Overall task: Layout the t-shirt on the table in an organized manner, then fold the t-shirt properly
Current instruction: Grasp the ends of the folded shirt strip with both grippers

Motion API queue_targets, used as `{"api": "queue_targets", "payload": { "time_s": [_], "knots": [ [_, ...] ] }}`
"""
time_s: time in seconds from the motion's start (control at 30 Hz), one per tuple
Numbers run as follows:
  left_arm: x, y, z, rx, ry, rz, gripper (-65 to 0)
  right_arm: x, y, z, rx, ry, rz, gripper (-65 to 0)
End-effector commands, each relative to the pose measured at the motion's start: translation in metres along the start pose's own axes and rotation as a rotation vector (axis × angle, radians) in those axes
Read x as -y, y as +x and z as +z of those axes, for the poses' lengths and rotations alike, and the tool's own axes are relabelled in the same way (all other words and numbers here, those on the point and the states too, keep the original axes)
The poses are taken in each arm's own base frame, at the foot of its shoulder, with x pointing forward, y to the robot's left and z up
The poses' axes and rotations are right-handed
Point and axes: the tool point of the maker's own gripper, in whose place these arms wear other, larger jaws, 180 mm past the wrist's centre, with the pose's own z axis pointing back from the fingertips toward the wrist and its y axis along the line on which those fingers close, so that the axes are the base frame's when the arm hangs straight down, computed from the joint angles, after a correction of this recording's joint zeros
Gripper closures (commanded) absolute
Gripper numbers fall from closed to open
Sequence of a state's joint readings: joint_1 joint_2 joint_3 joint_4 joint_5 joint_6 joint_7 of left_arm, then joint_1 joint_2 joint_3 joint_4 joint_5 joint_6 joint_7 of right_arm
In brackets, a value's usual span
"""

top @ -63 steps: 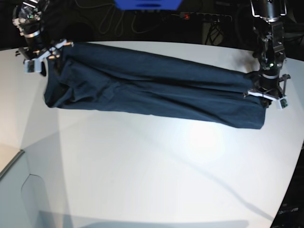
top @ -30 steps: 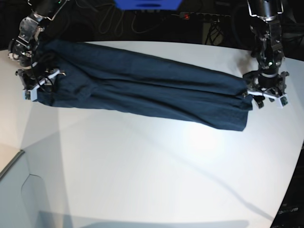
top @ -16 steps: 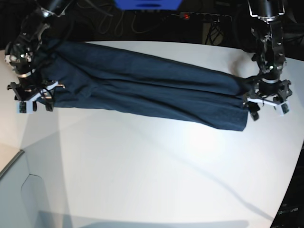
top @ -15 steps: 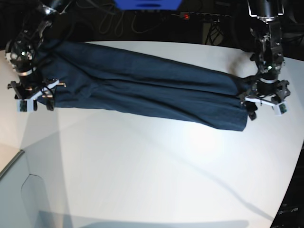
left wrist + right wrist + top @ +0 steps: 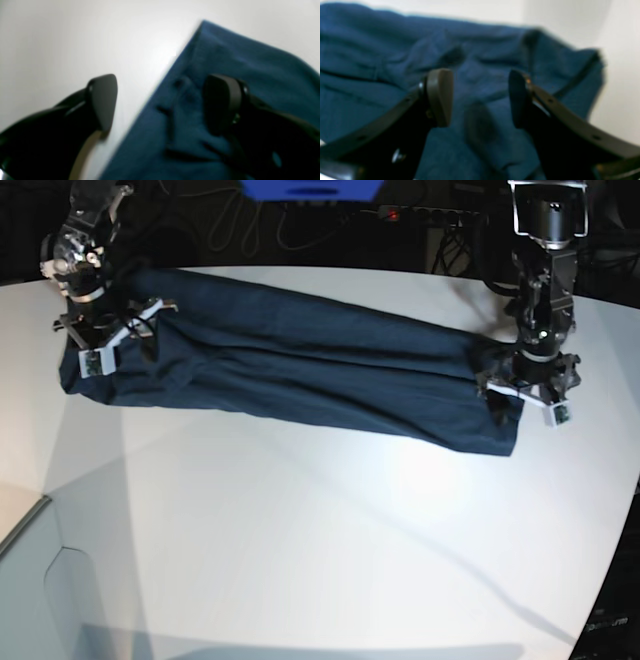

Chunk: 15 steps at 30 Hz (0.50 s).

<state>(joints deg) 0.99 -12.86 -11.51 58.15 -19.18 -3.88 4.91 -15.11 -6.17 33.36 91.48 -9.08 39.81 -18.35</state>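
While the t-shirt point(image 5: 290, 370) lay stretched as a long, narrow, dark navy band across the far half of the white worktop point(image 5: 330, 550), both arms stood over its two ends. In the base view the garment ran from about 10 o'clock down toward 3 o'clock, lengthwise creases along it, its lower right corner squared off well in from the worktop's edge.

The right gripper point(image 5: 112, 345), at 10 o'clock in that view, hung over the shirt's left end. Its wrist view showed the fingers point(image 5: 440, 97) spread well apart, with wrinkled blue cloth point(image 5: 480, 75) lying below the gap and nothing pinched between them; whether the tips touched the fabric could not be told through the blur.

The left gripper point(image 5: 525, 398), at 3 o'clock in the base view, stood over the shirt's right end. In its wrist view the fingers point(image 5: 103, 100) were likewise wide apart and held nothing: one hung over bare white worktop point(image 5: 75, 37), the other over the cloth point(image 5: 237, 62), and the shirt's straight hem edge ran diagonally between them from 7 o'clock up to 1 o'clock. That view was blurred, so contact with the fabric could not be judged.

Behind the worktop, at 12 o'clock, dark cables point(image 5: 250, 225) lay in shadow.
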Motion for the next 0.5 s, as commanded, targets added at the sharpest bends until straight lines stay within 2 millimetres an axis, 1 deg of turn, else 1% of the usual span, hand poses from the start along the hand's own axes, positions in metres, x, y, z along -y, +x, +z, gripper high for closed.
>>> {"api": "queue_targets", "payload": {
  "time_s": [0.0,0.1,0.17,0.2,0.23,0.3,0.37,0.4,0.43,0.47],
  "knots": [
    [0.007,0.010,-0.002,0.019,-0.040,-0.002,-53.1,0.004,0.007,0.001,0.036,-0.003,-0.002,-35.2],
    [0.016,0.007,-0.001,0.013,-0.089,-0.004,-53.0,0.005,-0.005,-0.003,0.003,0.009,-0.012,-35.2],
    [0.018,0.006,0.000,0.011,-0.097,-0.008,-52.7,0.005,-0.016,-0.007,-0.024,0.020,-0.023,-35.2],
    [0.017,0.005,0.000,0.009,-0.096,-0.008,-50.8,0.007,-0.016,-0.011,-0.026,0.023,-0.023,-35.2],
    [0.016,0.006,0.000,0.010,-0.094,-0.006,-47.4,0.008,-0.017,-0.013,-0.028,0.023,-0.028,-35.2],
    [0.015,0.006,0.000,0.011,-0.091,-0.005,-36.8,0.008,-0.021,-0.018,-0.039,0.030,-0.042,-35.2],
    [0.014,0.002,0.002,0.005,-0.088,-0.005,-24.2,0.014,-0.026,-0.019,-0.055,0.026,-0.036,-35.2],
    [0.013,0.001,0.002,0.005,-0.088,-0.005,-18.7,0.014,-0.027,-0.020,-0.060,0.030,-0.038,-35.2],
    [0.013,0.001,0.002,0.005,-0.088,-0.005,-13.3,0.013,-0.029,-0.020,-0.064,0.032,-0.042,-35.2],
    [0.013,0.001,0.002,0.005,-0.084,-0.005,-9.3,0.012,-0.026,-0.023,-0.058,0.036,-0.043,-35.2]
  ]
}}
